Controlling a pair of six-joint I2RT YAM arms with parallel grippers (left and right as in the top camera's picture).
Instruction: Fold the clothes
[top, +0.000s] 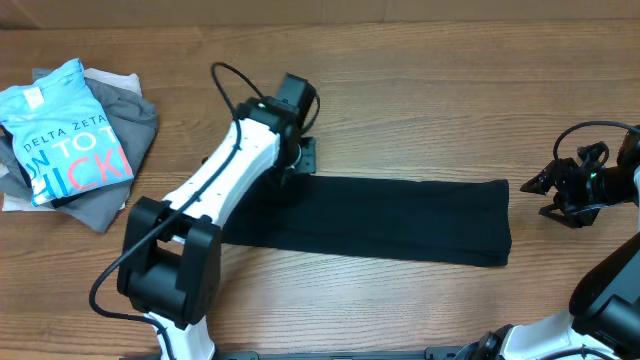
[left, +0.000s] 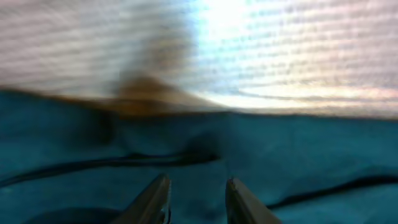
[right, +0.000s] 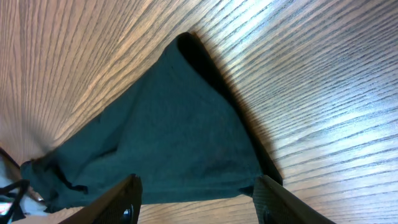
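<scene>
Across the middle of the wooden surface, seen from above, lies the plain black soft fabric garment. It is folded into a long strip running from under my left arm toward the right edge. My left hand hovers over its upper left end. My right hand hangs just beside its right end, apart from it. A light blue tee with lettering and grey garments are heaped at the left edge, well apart from the strip.

From my left wrist the picture is blurred. Two fingers stand a little apart, low over the cloth, with nothing pinched between them as far as I can tell. If cloth clings to a finger when I lift, I judge the fold could be pulled open.

From my right wrist the fingers are spread wide and empty above the strip's corner. Grabbing only the top layer there would likely skew the fold.
</scene>
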